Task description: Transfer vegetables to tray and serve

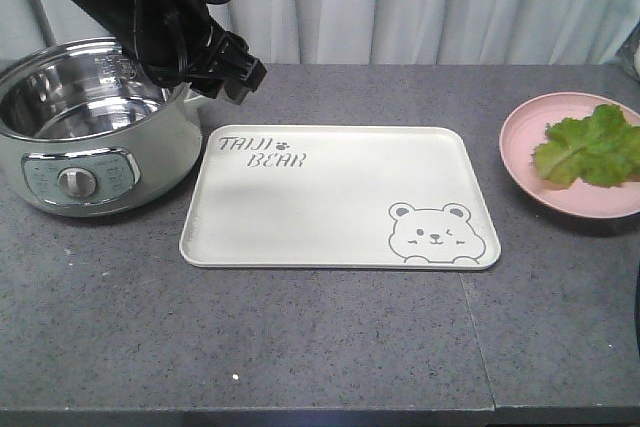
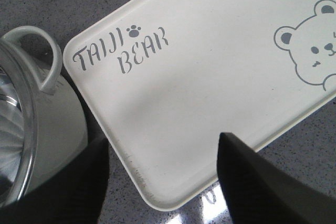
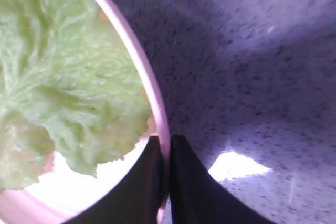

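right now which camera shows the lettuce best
The exterior front-facing view: nearly the whole lettuce lies on the pink plate, unobstructed. The right wrist view shows only a cropped, blurry close-up; the left wrist view shows none of it.

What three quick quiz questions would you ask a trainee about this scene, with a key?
1. True or false: the lettuce lies on the tray.
2. What stands beside the tray's lettered end? A electric pot, B kettle, C toaster.
3. Fill in: the left end effector is ___.
Key: 1 false, it lies on the pink plate; 2 A; 3 open.
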Available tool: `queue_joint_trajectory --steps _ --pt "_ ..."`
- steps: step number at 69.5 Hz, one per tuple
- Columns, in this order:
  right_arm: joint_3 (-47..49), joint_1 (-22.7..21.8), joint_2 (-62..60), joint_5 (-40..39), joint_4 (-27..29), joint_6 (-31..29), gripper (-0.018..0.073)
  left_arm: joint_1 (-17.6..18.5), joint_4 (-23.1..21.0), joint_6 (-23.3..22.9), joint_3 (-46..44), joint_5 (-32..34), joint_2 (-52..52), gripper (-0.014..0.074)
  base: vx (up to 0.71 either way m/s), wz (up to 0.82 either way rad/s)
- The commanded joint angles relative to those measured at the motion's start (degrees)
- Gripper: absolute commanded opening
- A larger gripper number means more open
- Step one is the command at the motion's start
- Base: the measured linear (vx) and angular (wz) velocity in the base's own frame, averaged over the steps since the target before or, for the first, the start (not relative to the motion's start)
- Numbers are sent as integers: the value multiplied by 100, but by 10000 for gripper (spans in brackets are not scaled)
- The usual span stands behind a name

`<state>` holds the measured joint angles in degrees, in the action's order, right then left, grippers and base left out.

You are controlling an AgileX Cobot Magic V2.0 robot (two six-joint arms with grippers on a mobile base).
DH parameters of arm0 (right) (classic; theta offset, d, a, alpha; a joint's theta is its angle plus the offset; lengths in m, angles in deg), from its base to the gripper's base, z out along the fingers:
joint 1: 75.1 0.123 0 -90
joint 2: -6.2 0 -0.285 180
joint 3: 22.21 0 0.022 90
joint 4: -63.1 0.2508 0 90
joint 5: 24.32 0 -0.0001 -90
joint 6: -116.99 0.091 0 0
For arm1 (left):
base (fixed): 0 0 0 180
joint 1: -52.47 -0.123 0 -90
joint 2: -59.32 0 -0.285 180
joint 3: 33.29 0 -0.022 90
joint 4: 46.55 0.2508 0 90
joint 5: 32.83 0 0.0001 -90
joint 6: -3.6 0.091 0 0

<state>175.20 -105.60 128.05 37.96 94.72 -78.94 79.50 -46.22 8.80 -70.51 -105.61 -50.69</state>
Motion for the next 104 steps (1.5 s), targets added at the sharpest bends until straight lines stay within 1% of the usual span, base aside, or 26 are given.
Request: queue_joint_trajectory --steps 1,6,11,19,26,29,32,40,45,52,59,66,70,74,79,85,87,91,95,99,101,104 --pt "160 -109 -507 34 493 -241 -5 -5 -33 -57 -106 116 260 444 0 0" --pt "160 -86 -588 64 539 -273 -6 -5 -33 -57 -106 116 260 444 0 0" --pt "160 65 -643 155 805 -415 -6 -5 -33 -57 -106 116 260 444 0 0" --pt "240 463 -658 326 1233 -727 -6 -5 3 -62 -106 116 260 444 0 0" --pt "391 1007 -658 310 1303 -751 -4 -5 42 -62 -106 116 260 444 0 0" --pt "464 1326 -658 241 1303 -751 -2 -5 87 -69 -106 116 260 444 0 0" --pt "505 1559 -658 107 1296 -751 -2 -5 178 -122 -106 116 260 444 0 0" --pt "572 2381 -619 -433 1264 -687 0 -5 502 -359 -106 116 260 444 0 0" --pt "574 2770 -535 -765 1259 -623 2 -5 692 -520 -106 116 260 444 0 0" --pt "578 3228 -328 -1101 1231 -623 5 -5 774 -690 -106 116 260 444 0 0" --pt "578 3555 -77 -1169 1146 -632 8 -5 774 -817 -106 116 260 444 0 0" --pt "578 3769 120 -1191 884 -646 20 -5 786 -974 -106 116 260 444 0 0" --pt "578 3821 193 -1203 745 -646 34 -5 826 -1070 -106 116 260 444 0 0" --pt "592 3850 225 -1190 597 -647 63 -5 927 -1164 -58 116 260 444 0 0" --pt "599 3850 225 -1188 589 -730 111 -5 1056 -1323 72 116 260 444 0 0" --pt "718 3843 225 -1088 589 -796 204 -5 1147 -1433 304 116 260 444 0 0" --pt "784 3843 225 -1030 536 -796 249 -5 1178 -1463 383 116 260 444 0 0" --pt "912 3843 225 -922 370 -761 330 -5 1227 -1560 549 122 260 444 0 0" --pt "1077 3843 225 -792 155 -676 394 -5 1233 -1626 658 122 260 444 0 0" --pt "1299 3836 204 -611 -148 -418 439 -5 1233 -1750 761 122 260 444 0 0" --pt "1401 3836 175 -475 -386 -252 454 -5 1224 -1824 785 122 260 444 0 0" --pt "1555 3836 125 -288 -720 65 460 -5 1219 -1926 818 133 260 444 0 0"
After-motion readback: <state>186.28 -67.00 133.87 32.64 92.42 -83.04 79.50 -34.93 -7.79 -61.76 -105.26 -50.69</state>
